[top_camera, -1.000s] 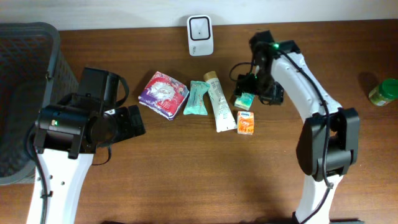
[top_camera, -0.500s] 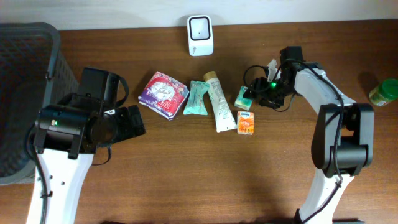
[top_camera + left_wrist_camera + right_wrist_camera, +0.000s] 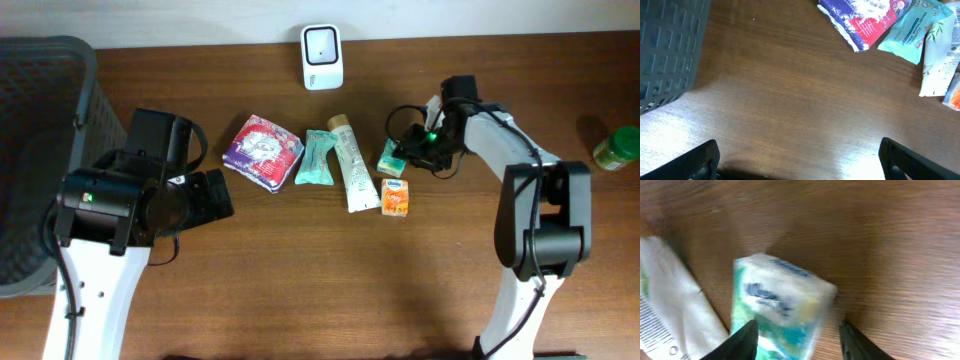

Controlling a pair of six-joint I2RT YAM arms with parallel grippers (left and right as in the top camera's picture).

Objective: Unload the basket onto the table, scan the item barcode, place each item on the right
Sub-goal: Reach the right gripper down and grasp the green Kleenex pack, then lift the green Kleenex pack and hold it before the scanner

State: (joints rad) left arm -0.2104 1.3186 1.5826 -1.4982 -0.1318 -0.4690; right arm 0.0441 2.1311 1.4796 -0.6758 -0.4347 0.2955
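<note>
We saw the wooden desk [image 3: 300, 280] carrying a grey basket [image 3: 30, 60] at its left end. Our left tool [image 3: 800, 162] hung wide open over bare wood, holding nothing. Our right tool [image 3: 796, 339] straddled the small teal box [image 3: 780, 300], which lay just beside the white tube [image 3: 352, 170]; whether it gripped the box, we could not tell.

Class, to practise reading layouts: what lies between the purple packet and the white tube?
A teal pack, seen overhead, lies between the purple packet and the white tube.
</note>
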